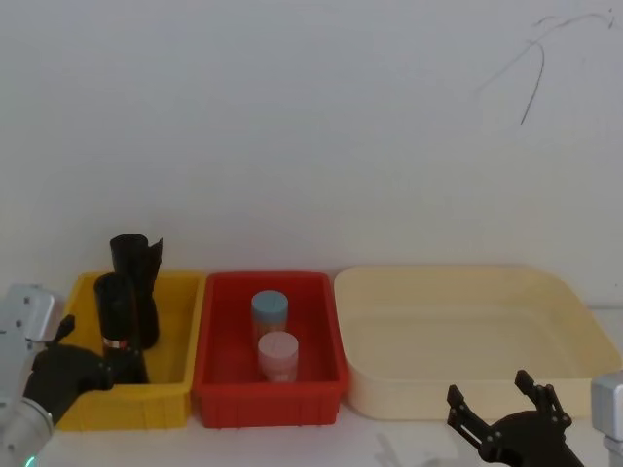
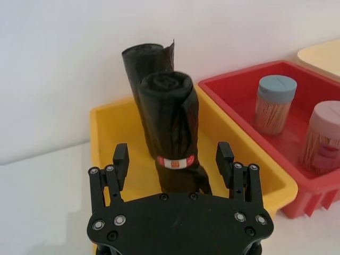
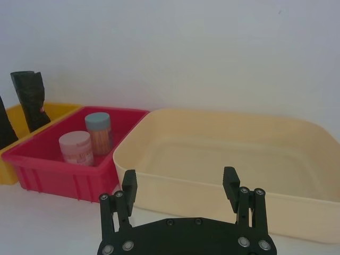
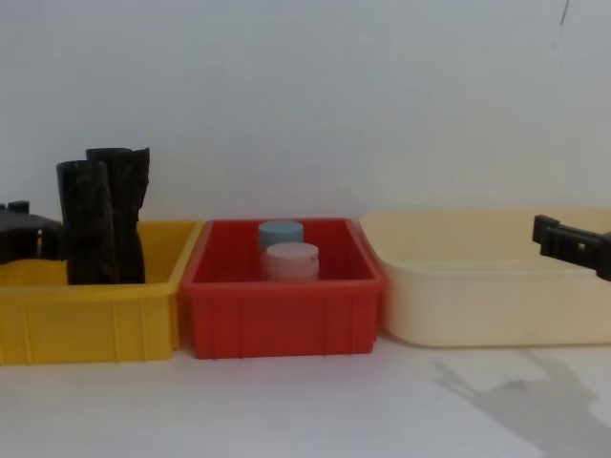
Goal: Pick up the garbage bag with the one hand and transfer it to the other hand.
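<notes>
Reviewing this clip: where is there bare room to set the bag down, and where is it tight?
Bare: the floor of the cream tray, right of the red bin and behind the right gripper, and the table strip before the bins. Tight: the yellow bin, where the garbage bag stands beside the other roll, the open left gripper straddling it.

Crinkled, glossy black plastic garbage bag (image 2: 169,122); smooth plastic yellow bin (image 2: 109,133).
</notes>
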